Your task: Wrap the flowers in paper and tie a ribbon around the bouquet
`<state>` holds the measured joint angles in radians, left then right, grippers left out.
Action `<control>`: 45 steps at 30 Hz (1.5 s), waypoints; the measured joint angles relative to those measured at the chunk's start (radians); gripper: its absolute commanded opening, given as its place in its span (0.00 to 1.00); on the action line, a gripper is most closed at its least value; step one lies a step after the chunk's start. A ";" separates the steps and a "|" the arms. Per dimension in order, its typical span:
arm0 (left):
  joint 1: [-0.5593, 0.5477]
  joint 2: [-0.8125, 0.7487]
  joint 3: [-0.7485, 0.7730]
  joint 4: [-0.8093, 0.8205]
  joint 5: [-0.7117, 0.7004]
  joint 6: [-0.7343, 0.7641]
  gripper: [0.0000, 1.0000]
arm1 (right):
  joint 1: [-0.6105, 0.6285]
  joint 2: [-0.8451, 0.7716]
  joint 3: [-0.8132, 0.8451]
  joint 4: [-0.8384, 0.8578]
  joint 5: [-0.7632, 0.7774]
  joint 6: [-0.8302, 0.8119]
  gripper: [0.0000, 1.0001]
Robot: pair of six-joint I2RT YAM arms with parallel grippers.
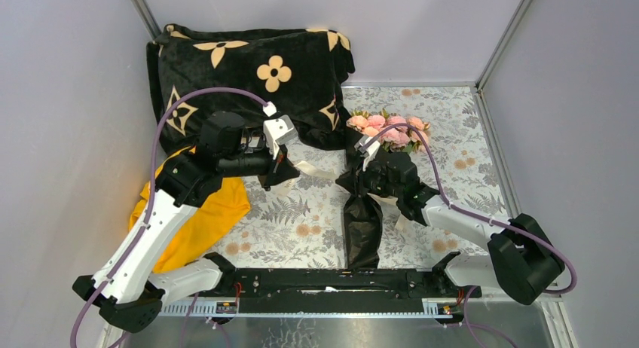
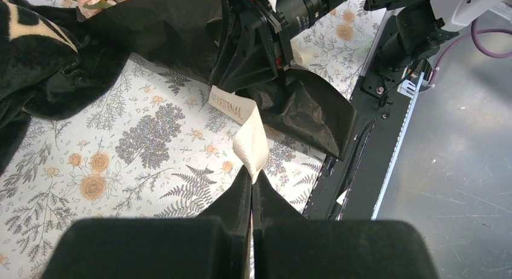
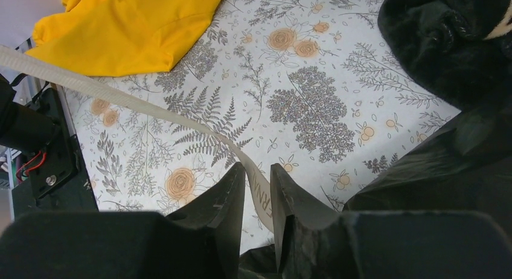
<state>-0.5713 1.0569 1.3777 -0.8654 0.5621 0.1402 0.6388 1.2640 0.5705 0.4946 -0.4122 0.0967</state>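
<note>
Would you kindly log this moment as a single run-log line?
left gripper: shut on ribbon | right gripper: jaws apart around ribbon | bouquet: paper-wrapped, on table

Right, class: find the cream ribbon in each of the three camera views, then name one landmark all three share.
Top external: ribbon, a short pale strip near the middle, left of the black paper.
Left wrist: ribbon at centre, rising from the left end effector's shut tips to the paper.
Right wrist: ribbon runs diagonally from the left edge down between the right end effector's fingers.
Shared landmark: the floral table cover.
</note>
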 measured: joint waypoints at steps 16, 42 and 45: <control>0.000 -0.005 0.002 0.002 0.000 -0.001 0.00 | 0.034 0.103 0.000 0.076 -0.010 0.088 0.00; -0.121 0.265 -0.700 0.952 -0.089 0.118 0.99 | 0.040 -0.029 0.085 -0.331 0.270 0.404 0.00; -0.121 0.388 -0.760 1.163 -0.063 0.059 0.99 | 0.040 -0.033 0.085 -0.328 0.274 0.437 0.00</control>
<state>-0.6922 1.4452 0.6182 0.2974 0.4988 0.1989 0.6792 1.2308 0.6552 0.1669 -0.1387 0.5335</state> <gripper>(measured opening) 0.986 0.011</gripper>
